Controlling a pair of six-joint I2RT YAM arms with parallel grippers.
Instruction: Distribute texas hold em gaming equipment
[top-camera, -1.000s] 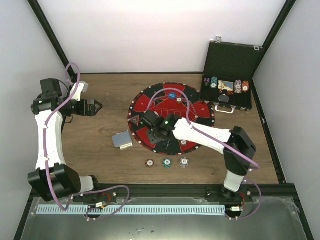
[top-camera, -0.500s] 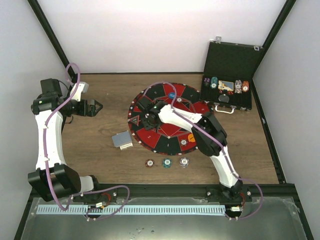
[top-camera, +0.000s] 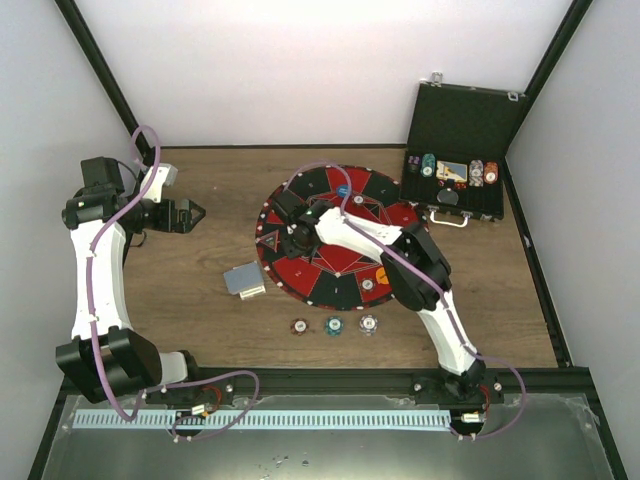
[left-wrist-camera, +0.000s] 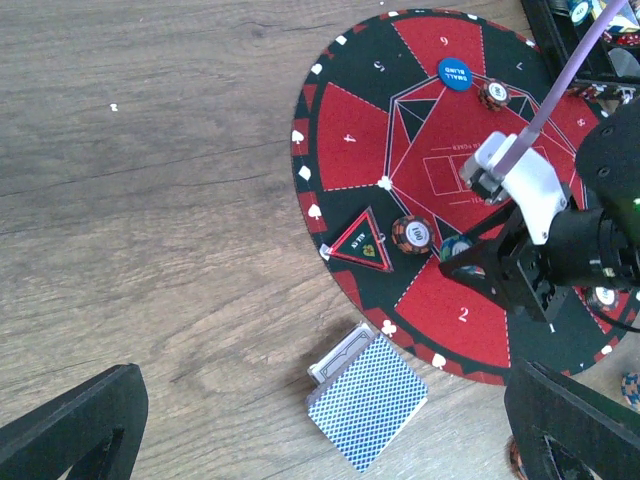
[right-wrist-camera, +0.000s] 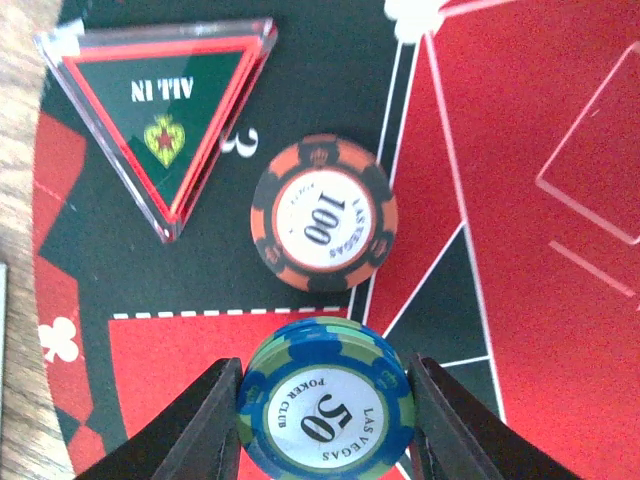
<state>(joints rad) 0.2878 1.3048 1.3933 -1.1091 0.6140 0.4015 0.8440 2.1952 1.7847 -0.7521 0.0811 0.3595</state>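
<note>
Wood-grain table (top-camera: 200, 290), white walls; red-and-black mat (top-camera: 335, 280) at centre. Over the mat, a blue-green 50 chip (right-wrist-camera: 325, 415) is clamped flat between the fingers of the right gripper (right-wrist-camera: 325, 400). Just ahead of the fingertips an orange 100 chip (right-wrist-camera: 323, 213) is seen; ahead-left, the ALL IN marker (right-wrist-camera: 165, 110). The left gripper (top-camera: 196, 213) is held wide, empty, well apart. Risk: if released above the mat, the 50 chip may bounce or roll onto the 100 chip; mat contact cannot be told.

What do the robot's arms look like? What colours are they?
Both arms have white tube-shaped links joined by chunky black joints. A thin purple cable loops along the left arm and another along the right arm. The left tool and right tool are black, each with two pointed fingers.
</note>
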